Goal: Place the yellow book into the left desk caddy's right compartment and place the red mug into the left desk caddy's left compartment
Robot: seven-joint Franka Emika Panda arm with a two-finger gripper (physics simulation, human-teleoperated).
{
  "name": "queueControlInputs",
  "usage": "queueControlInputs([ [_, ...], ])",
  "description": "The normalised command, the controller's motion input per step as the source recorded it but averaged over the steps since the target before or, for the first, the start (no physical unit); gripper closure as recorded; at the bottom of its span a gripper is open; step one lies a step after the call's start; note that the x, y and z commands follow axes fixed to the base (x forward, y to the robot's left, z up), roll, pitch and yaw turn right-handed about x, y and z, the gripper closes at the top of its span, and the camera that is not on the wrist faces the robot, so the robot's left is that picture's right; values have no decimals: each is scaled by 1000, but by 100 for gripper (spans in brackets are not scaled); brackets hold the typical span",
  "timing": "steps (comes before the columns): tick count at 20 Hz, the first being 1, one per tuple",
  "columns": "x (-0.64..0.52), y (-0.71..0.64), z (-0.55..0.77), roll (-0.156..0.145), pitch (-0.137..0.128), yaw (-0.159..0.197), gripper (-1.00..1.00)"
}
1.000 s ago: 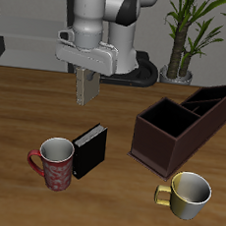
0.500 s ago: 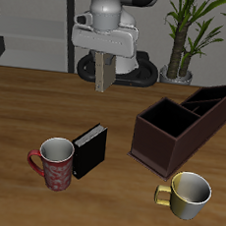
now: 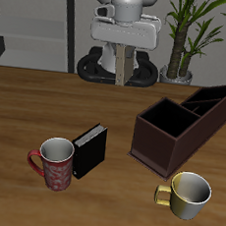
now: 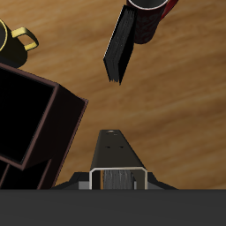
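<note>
The gripper [image 3: 121, 74] hangs high, closed on the yellow book; red mug [image 3: 56, 162] at 8 o'clock, caddy [image 3: 183, 127] empty: 0 of 2 done.

White rounded arm [image 3: 125, 0], pale grey hand block, dark grey fingers [image 3: 121, 68], dark round base.

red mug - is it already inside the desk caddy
No, the red mug stands on the table beside the black book, well apart from the desk caddy.
</note>
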Motion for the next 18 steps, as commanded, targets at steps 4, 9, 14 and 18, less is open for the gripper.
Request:
queueControlInputs([
  [4,146,321,162,-29,58,2,100],
  [9,95,236,232,0,1,-2,100],
  [14,99,272,173,13,-3,-1,100],
  [18,105,233,117,-16,-2,4,100],
])
